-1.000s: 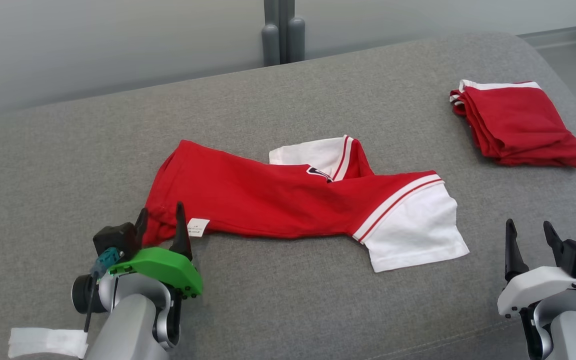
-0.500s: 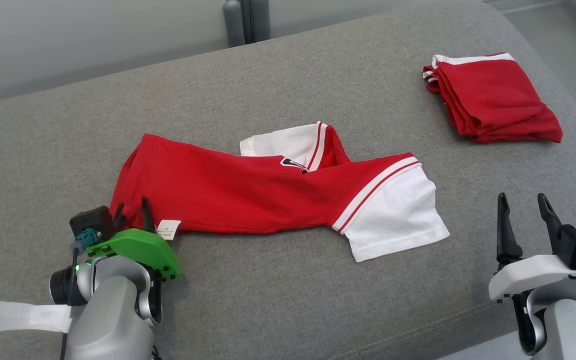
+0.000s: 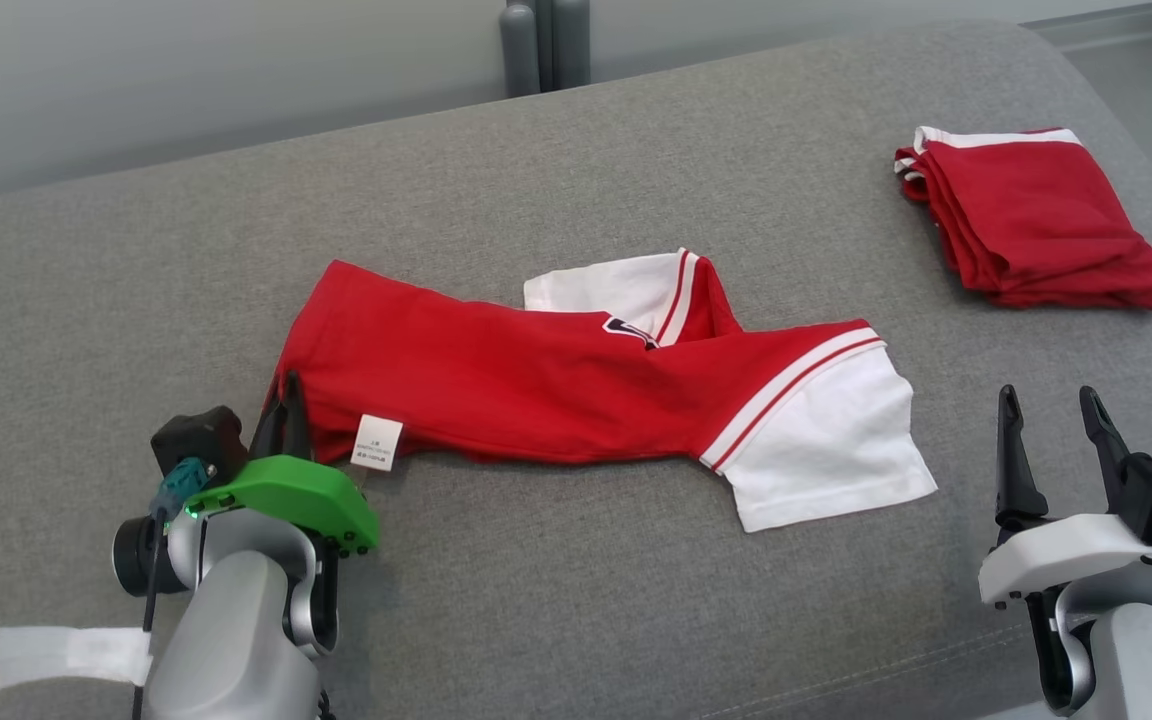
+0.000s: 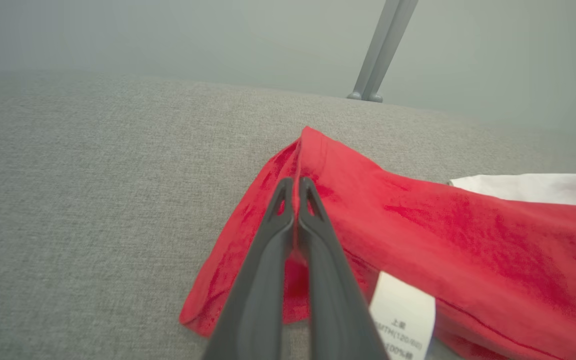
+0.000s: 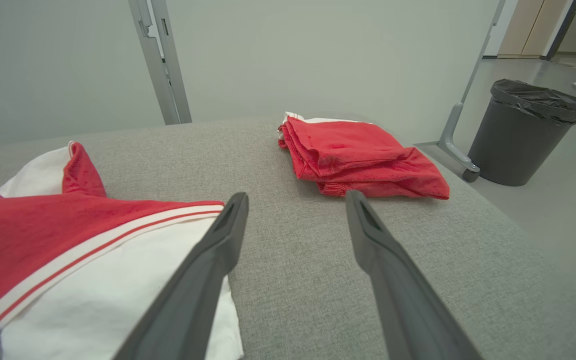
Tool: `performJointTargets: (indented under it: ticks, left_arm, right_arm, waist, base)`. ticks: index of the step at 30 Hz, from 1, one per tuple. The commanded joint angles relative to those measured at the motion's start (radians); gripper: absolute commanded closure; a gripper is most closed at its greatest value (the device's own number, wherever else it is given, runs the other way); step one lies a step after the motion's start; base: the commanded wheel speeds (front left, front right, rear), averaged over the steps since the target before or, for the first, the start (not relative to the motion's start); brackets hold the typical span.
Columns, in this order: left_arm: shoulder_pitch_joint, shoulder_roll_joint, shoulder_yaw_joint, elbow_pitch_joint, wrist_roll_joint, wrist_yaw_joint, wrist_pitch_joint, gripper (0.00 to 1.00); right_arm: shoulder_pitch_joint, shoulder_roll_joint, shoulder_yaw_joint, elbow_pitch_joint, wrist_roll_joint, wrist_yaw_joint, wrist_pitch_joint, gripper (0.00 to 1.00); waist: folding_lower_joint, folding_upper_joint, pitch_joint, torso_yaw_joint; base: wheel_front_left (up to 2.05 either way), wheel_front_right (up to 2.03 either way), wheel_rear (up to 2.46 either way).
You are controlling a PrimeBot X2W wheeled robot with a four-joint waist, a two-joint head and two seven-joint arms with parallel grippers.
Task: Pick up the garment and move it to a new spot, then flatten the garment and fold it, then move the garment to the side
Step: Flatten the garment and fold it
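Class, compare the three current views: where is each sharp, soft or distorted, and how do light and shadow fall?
Head view: even, glare-free light, thin shadow under the garment, everything sharp. Left wrist view: the far edge of the sofa melts hazily into the wall. Right wrist view: wide-angle stretch makes the right tool look oversized; the bin is crisp.

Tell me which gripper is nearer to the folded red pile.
Right. The right gripper stands open on the near side of the folded pile, apart from it. The left gripper is far off across the cushion, shut on the hem of the shirt.
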Motion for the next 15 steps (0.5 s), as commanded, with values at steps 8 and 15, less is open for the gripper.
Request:
performJointTargets:
  ticks: [8,15]
  left_arm:
    - [0.207,0.000,0.014,-0.197,0.012,-0.033,-0.002,1.00]
    - [0.326,-0.003,0.024,-0.232,-0.031,-0.031,-0.002,1.00]
  right_arm:
    - [0.030,-0.001,0.013,0.009,0.019,-0.001,0.000,0.00]
    - [0.038,-0.002,0.035,0.022,0.037,-0.001,0.000,0.00]
  waist:
    - [0.0000,0.0000,-0.036,0.059]
    - [0.0000,0.0000,-0.045,0.067]
  base:
    - [0.00,0.00,0.00]
    - [0.00,0.00,0.00]
